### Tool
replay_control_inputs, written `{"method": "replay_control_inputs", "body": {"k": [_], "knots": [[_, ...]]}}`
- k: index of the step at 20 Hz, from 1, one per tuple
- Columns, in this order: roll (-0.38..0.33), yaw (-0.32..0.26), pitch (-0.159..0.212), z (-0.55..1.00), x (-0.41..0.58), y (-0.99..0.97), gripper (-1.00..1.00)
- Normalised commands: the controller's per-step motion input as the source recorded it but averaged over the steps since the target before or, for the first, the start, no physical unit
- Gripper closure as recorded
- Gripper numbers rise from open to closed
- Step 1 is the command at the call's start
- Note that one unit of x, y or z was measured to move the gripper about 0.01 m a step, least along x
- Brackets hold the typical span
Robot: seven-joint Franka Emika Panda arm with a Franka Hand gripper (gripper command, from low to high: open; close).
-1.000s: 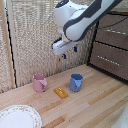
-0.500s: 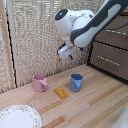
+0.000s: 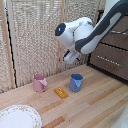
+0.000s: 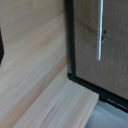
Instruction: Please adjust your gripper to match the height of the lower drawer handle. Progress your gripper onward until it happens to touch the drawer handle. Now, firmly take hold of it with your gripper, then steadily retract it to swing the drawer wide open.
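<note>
The dark brown drawer [image 3: 118,52] is at the exterior view's right. Its thin silver lower drawer handle [image 3: 108,60] runs across its front. My gripper [image 3: 70,57] hangs from the white arm in mid-air, just to the left of the drawers and above the blue cup. It holds nothing. In the wrist view a silver bar handle [image 4: 100,30] lies on a brown drawer front [image 4: 85,50]; I cannot tell which drawer it is. One dark finger [image 4: 1,47] shows at the picture's edge, so the jaws stand wide apart.
A pink mug [image 3: 39,82], a blue cup [image 3: 76,82] and a small orange block [image 3: 61,92] stand on the wooden table [image 3: 95,107]. A patterned plate [image 3: 20,118] sits at the front left. A matching upper drawer [image 3: 120,37] is above. A woven screen [image 3: 35,35] stands behind.
The arm has swung, and my gripper has moved lower and a little toward the exterior view's right, closer to the drawers. The table objects have not moved.
</note>
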Motion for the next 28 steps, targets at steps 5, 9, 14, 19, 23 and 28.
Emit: {"method": "replay_control_inputs", "body": {"k": [5, 9, 14, 19, 23, 28], "knots": [[-0.243, 0.073, -0.002, -0.05, -0.085, -0.63, -1.0], [-0.238, 0.06, -0.026, 0.0, -0.217, -0.63, -1.0], [-0.115, 0.101, -0.002, -0.17, -0.1, -0.57, -1.0], [-0.008, 0.164, 0.047, -0.26, -0.041, -0.66, -1.0], [-0.001, 0.224, 0.088, -0.24, -0.001, -0.54, -1.0], [-0.109, 0.179, 0.114, -0.12, -0.044, -0.47, -1.0]]}}
